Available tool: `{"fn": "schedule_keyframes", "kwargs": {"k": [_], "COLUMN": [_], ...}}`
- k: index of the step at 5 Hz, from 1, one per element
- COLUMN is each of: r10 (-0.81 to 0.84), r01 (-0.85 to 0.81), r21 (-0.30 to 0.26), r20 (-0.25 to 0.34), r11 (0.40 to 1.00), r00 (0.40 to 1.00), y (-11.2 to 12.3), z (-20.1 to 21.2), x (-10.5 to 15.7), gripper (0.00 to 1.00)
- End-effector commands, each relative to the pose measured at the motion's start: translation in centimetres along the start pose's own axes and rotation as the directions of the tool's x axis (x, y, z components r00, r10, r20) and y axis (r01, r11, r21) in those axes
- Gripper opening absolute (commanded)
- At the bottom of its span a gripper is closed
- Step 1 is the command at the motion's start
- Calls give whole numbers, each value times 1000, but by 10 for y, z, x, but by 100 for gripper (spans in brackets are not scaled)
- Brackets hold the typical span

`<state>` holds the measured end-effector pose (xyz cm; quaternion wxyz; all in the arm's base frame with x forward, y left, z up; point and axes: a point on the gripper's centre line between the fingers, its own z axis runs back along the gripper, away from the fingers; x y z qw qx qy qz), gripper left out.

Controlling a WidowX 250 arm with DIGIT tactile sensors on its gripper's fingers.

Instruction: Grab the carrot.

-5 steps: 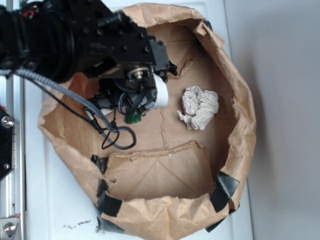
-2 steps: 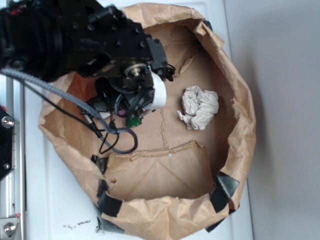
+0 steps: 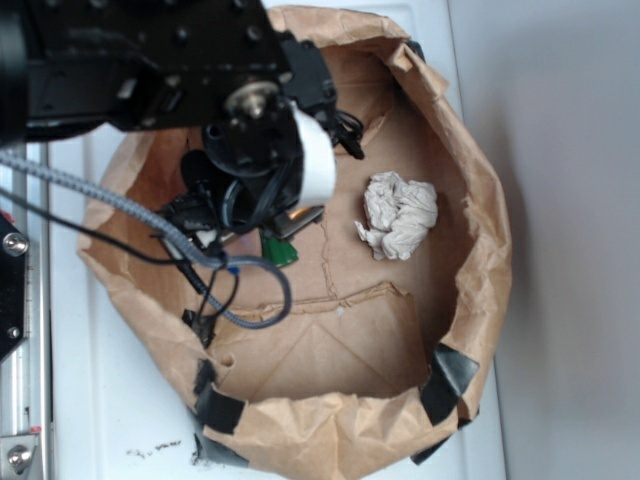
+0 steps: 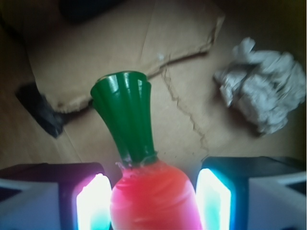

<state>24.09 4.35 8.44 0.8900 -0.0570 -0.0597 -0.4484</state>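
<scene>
The gripper [image 4: 152, 201] holds the carrot [image 4: 144, 177] between its two fingers [image 4: 91, 203]. In the wrist view the lit pads stand close on the left and right side of the orange body and appear to press on it, so the gripper is closed around the carrot. The carrot sits in the middle of the gap, and its green stem [image 4: 125, 120] points away from the gripper, over the floor of the paper bag [image 4: 96, 52].

The carrot body is smooth and glossy plastic, orange-red under the light of the pads. The stem is dark green, ribbed, narrow at the body and wider at its flat end.

In the exterior view the black arm [image 3: 140, 70] covers the upper left part of the bag, and only the green stem and a little orange show below the gripper [image 3: 285, 235]. A grey braided cable [image 3: 120, 205] hangs from the arm in a loop over the left side of the bag.

The bag [image 3: 480, 250] is brown, wrinkled paper, torn open like a bowl, with black tape [image 3: 450, 380] at its lower rim. A crumpled white paper wad [image 3: 400, 215] lies on the bag floor toward the right rim, apart from the gripper. The bag rests on a white surface [image 3: 120, 420].
</scene>
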Motion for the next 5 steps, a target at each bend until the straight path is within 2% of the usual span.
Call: {"fn": "schedule_keyframes", "kwargs": {"k": [1, 2, 3, 4, 5], "r10": [216, 377, 566, 629, 632], "r01": [-216, -385, -568, -629, -632], "r21": [166, 152, 58, 74, 81], "r20": [17, 82, 38, 21, 30], "r11": [962, 910, 821, 774, 771], "r00": [976, 923, 823, 777, 774], "y": [-4, -26, -30, -30, -23], "z": [50, 65, 74, 71, 73], "x": [55, 79, 86, 89, 82], "gripper": [0, 0, 0, 0, 0]}}
